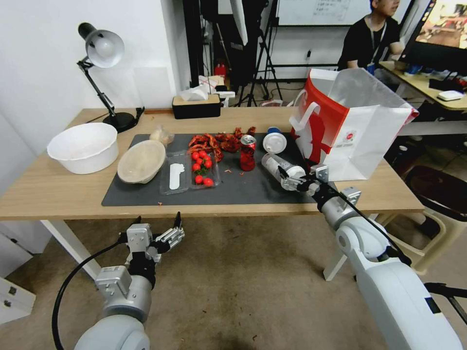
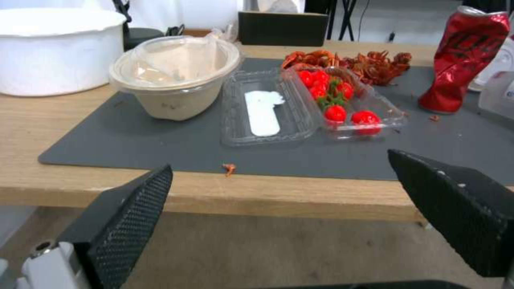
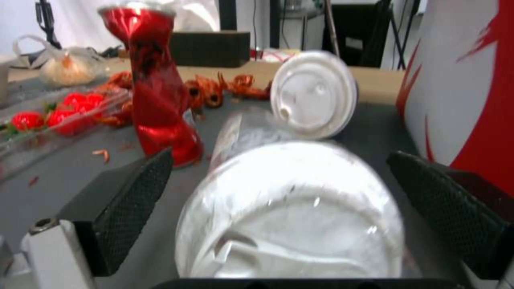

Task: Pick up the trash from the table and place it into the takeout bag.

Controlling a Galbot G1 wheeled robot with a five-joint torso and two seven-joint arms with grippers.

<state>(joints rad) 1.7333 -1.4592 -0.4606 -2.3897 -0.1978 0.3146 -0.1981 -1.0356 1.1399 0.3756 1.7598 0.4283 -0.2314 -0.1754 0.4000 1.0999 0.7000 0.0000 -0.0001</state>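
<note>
The right gripper point(image 1: 290, 179), fingers apart, straddles a toppled clear plastic cup point(image 3: 292, 216) beside the red-logoed white paper takeout bag point(image 1: 362, 131); the left gripper point(image 1: 158, 228) is held open in front of the table edge.

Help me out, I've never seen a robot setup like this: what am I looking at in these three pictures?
A two-armed robot faces a table. The wide picture comes from its head; the other two from cameras on its wrists, so the black pads at their edges are its own fingers.

On the dark mat: a beige bowl, a clear box of tomatoes, a dented red can, red shell scraps, and two lidded plastic cups. A white takeout bag stands on the table's right.

The right tool is open around the lying cup, not closed on it. The left tool is held open in front of the table's edge, holding nothing.
</note>
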